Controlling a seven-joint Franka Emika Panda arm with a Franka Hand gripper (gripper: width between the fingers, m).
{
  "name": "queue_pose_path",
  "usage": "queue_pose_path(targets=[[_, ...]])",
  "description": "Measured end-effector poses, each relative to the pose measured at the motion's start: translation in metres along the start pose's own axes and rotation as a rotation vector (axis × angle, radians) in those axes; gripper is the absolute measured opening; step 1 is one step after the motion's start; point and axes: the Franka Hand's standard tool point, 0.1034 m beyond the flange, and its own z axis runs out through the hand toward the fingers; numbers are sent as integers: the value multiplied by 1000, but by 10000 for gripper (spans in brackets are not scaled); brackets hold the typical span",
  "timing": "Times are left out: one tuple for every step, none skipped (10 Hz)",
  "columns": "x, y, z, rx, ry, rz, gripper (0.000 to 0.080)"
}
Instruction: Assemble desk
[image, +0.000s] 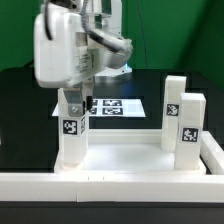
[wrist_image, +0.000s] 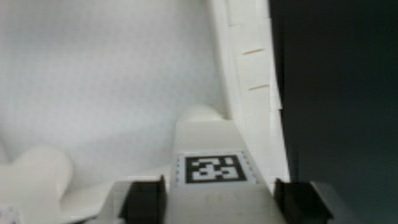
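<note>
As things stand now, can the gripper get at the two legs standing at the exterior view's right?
Probably not at once. The gripper is closed on a tagged leg at the exterior view's left, so its jaws are occupied. The two legs stand upright with nothing above them, so after releasing, the way looks free.

The exterior view stands low in front of the table and looks level across it, quite near. The gripper (image: 76, 100) hangs at about ten o'clock in it, and the marker board (image: 112, 106) lies behind, near the middle. The wrist view sits on the arm and looks down along the fingers (wrist_image: 143, 203), very close. Both views share one tagged leg (image: 70, 135) (wrist_image: 215, 160) between the fingers and the white slab (image: 125, 160) (wrist_image: 98, 90) under it.
</note>
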Motion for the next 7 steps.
queue_pose_path(targets=[[2,-1,0,-13,-6,36,288],[1,-1,0,-13,-5,37,288],[1,-1,0,-13,-5,24,288],[5,2,0,-33,-3,-151,469],[8,0,-1,-36,-9,-283,586],[9,0,-1,-38,-6,-472,586],[7,1,-1,-41,-5,-578,637]])
